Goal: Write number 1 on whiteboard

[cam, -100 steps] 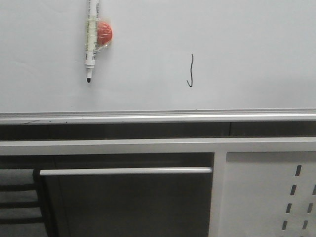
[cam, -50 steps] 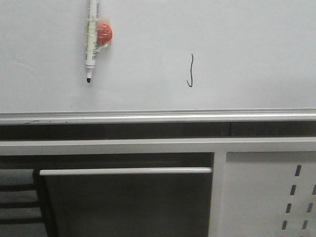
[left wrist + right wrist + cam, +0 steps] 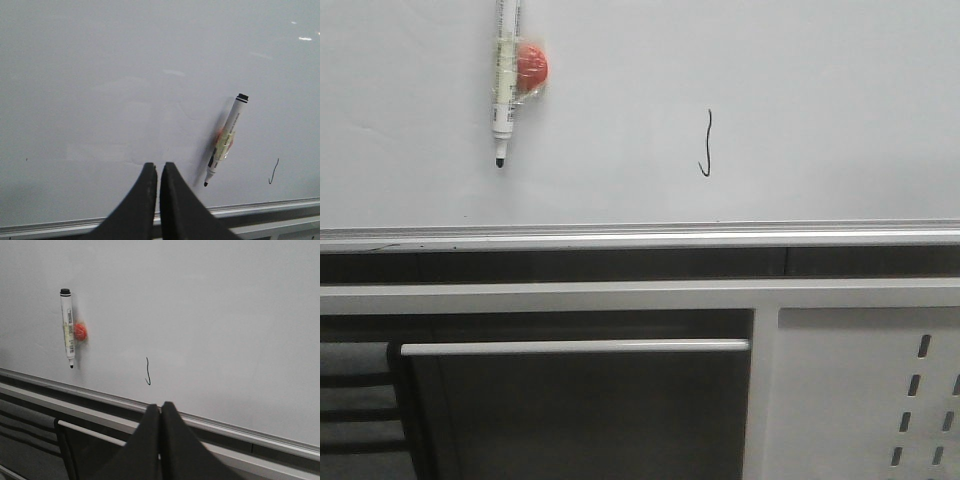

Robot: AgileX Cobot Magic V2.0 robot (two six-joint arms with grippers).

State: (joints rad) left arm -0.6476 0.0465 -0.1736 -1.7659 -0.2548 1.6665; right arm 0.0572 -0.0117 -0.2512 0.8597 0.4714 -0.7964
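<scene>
Glossy smooth whiteboard (image 3: 800, 80) with silver metal rim, white plastic marker (image 3: 505, 75), matt perforated metal panel (image 3: 860, 400)

Soft, even light fills my front view; the whiteboard (image 3: 800, 90) reads pale grey with little glare, dark below its ledge. My left wrist view is dimmer and slightly hazy, with small bright glints at one corner, and the marker (image 3: 226, 140) throws a soft blurred shadow beside itself.

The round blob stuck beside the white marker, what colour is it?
Orange-red round blob, taped beside the white marker; clearest in the front view.
</scene>
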